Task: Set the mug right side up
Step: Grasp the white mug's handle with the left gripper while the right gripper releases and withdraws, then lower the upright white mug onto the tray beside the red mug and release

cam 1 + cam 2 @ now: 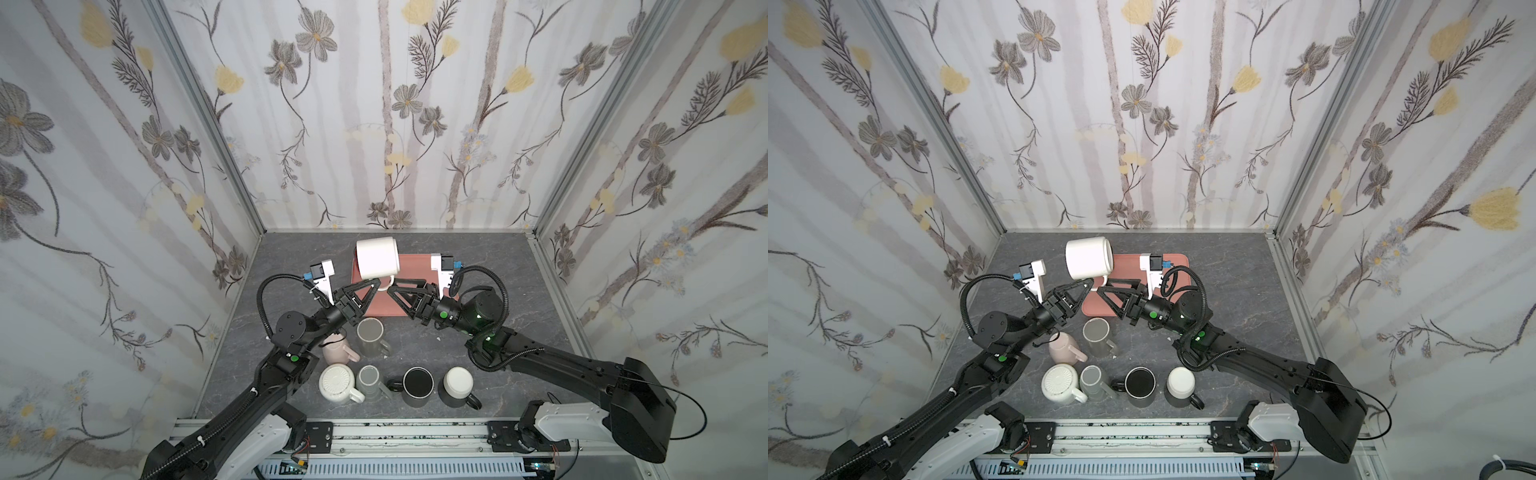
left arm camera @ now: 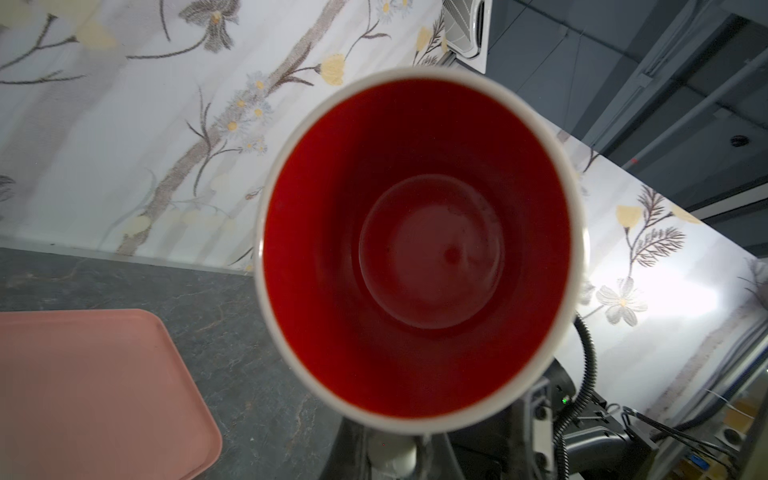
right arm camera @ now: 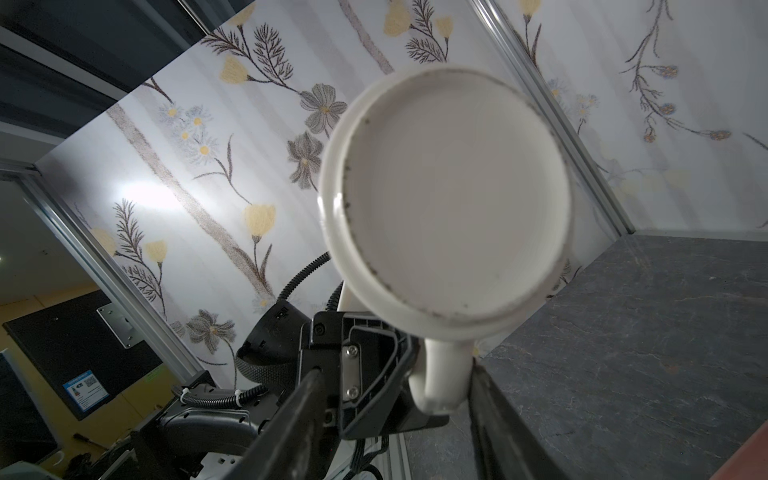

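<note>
Seven mugs, one tray and two arms are in view. Nearest, just past the metal rail (image 1: 399, 432) that carries both arms, four mugs stand in a row on the counter (image 1: 490, 257). From the left they are a ribbed white mug (image 1: 336, 380) upside down, a small grey mug (image 1: 369, 378) mouth up, a black mug (image 1: 417, 384) mouth up, and a dark mug (image 1: 458, 382) upside down with its pale base showing. The two on the left stand just beside each other.

Behind that row is a pink mug (image 1: 337, 348), partly under the left arm, and a larger grey mug (image 1: 370, 332) mouth up.

Farther back lies a pink tray (image 1: 415, 270). The white mug (image 1: 376, 257) hangs in the air over the tray's far left corner. It is tipped on its side, with its red inside facing the left wrist camera and its base facing the right one. The left fingers (image 1: 375, 284) are pinched tight on its handle, which hangs on the near side. The right fingers (image 1: 392, 291) are spread wide on either side of that handle; I cannot tell whether they touch it.

Bare counter runs from the tray and the mugs to the right wall, with a narrow strip behind the tray. The left side is tighter.

The counter is dark grey with pale veins. Flowered wallpaper (image 1: 374, 124) covers three sides, with metal posts in the corners.
</note>
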Controlling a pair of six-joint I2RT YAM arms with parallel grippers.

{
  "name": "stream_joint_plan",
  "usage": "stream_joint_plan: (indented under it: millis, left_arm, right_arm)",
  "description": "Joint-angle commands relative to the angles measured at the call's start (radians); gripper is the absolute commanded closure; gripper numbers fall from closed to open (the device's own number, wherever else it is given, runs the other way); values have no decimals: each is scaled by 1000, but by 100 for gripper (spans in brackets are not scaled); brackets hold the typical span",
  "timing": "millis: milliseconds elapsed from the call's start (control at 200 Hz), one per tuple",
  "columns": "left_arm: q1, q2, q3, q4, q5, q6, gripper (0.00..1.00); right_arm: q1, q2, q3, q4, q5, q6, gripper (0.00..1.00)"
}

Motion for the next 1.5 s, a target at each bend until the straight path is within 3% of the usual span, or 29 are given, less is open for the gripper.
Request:
stream_joint_plan:
  millis: [0,250,485,959,1279,1494]
  left_arm:
    - [-6,24,86,-228,-117,136,100]
    - [-87,318,423,-736,-404,351,100]
    - [-126,656,697,-947,-618,462,100]
    - [-129,1198,1198,-1218,-730,526,100]
    - [-107,1389,1409,-1317,-766,532,100]
    - [-94,1443,1466,-1353,-764,529,100]
  right_arm:
    - [-6,-96,-50,-149,181,-84,28]
    - [-43,-296,-110,-446,431,-166,27]
    - [-101,-406,-162,-584,508,-160,27]
    - [-182,-529,-220,-704,510,-165,26]
    - [-227,-588,-242,-745,508,-174,26]
    - [-247,-601,-249,-757,500,-181,25]
